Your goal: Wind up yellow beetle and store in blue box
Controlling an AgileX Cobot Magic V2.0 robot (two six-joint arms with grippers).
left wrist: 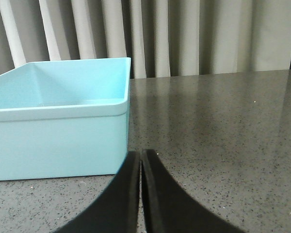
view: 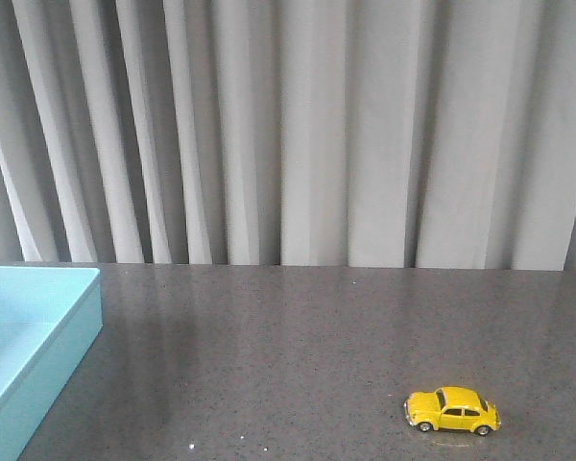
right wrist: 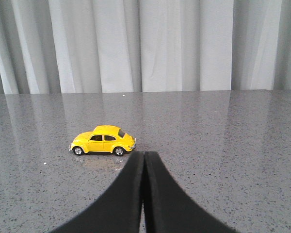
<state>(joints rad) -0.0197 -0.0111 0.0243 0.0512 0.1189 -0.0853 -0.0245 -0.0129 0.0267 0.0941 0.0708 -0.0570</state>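
The yellow beetle (view: 452,410) stands on its wheels on the dark speckled table at the front right. It also shows side-on in the right wrist view (right wrist: 103,141). The blue box (view: 29,331) sits at the left edge of the table, open side up, its interior bare where visible; it also shows in the left wrist view (left wrist: 58,121). My right gripper (right wrist: 144,154) is shut and empty, raised above the table, well short of the beetle and slightly to one side. My left gripper (left wrist: 140,152) is shut and empty, close to the box's near corner. Neither gripper shows in the front view.
The dark grey speckled table (view: 298,336) runs back to a grey pleated curtain (view: 298,125). Nothing else stands on it between the box and the beetle.
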